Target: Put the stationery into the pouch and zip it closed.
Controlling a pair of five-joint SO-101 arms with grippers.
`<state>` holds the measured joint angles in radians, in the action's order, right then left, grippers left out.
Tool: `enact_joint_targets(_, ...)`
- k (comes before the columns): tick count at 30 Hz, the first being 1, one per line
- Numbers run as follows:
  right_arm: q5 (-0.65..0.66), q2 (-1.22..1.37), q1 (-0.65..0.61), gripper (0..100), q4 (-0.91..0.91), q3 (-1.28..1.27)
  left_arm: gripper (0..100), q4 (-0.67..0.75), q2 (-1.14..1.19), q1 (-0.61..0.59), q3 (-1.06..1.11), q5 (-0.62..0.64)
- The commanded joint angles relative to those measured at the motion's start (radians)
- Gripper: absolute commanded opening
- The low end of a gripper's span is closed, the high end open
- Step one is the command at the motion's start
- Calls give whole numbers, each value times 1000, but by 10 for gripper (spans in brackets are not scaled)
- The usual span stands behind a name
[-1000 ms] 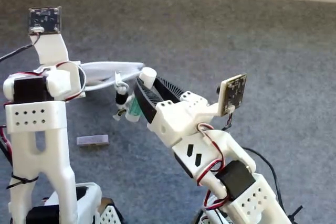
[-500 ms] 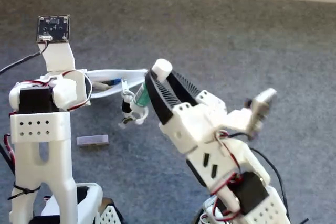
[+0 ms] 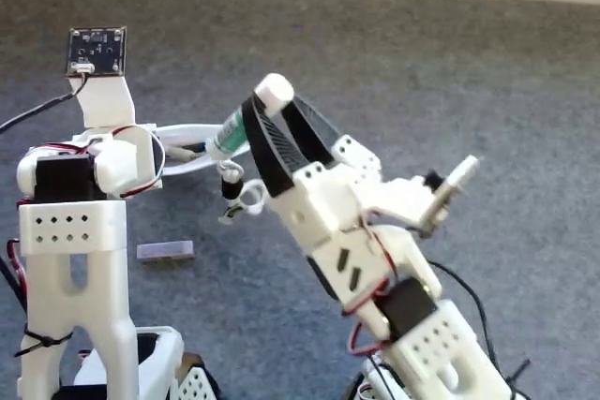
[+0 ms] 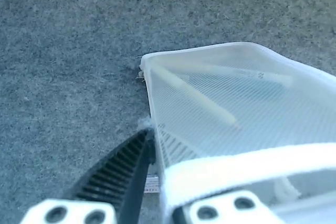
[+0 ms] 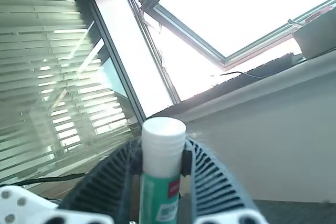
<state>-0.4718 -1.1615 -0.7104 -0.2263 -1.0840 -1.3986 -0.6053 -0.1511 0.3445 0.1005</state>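
The glue stick (image 3: 228, 138) is held off the carpet (image 3: 487, 81), just left of the middle of the high view. It tilts, with its white cap up and to the right and its green body pointing down-left toward the pouch (image 3: 186, 130). The right gripper (image 3: 272, 105) is clamped on it just below the cap, one black finger on each side. In the right wrist view the stick (image 5: 160, 182) stands up from the bottom centre of the frame between those two fingers (image 5: 107, 182). Behind it are a window (image 5: 252, 9) and blinds (image 5: 47, 77).

The white mesh pouch lies in the left-centre of the high view, with its near end just beside the stick's lower tip. I cannot tell whether the two touch. In the left wrist view the pouch (image 4: 226, 114) fills the right half of the frame, and two pens (image 4: 195, 96) show through the mesh. The left gripper (image 4: 155, 148) is closed on the pouch's edge at the bottom of that frame, its black finger (image 4: 123, 169) pressed against the rim.

A small black-and-white charm (image 3: 234, 194) with rings hangs just below the stick in the high view. A grey block (image 3: 165, 250) lies on the carpet in the lower left, well apart from the pouch.
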Motion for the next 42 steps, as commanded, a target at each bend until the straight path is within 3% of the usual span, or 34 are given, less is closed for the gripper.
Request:
enact_joint_targets(1, 0, 153, -12, 5, -171, 12, 11, 9, -36, 15, -8, -8)
enact_joint_targets(9, 0, 334, -74, 5, -232, 12, 11, 9, -36, 15, -7, -8)
enact_joint_targets(20, 2, 461, -54, 5, -294, 19, 11, 15, -42, 15, 16, -8)
enact_joint_targets(25, 94, 527, -33, 5, -398, 12, 11, 15, -42, 15, 15, -8)
enact_joint_targets(33, 267, 610, -117, 5, -441, 1, 11, 15, -42, 15, 16, -8)
enact_joint_targets(42, 282, 532, -119, 19, -435, -97, 11, 15, -42, 15, 18, -8)
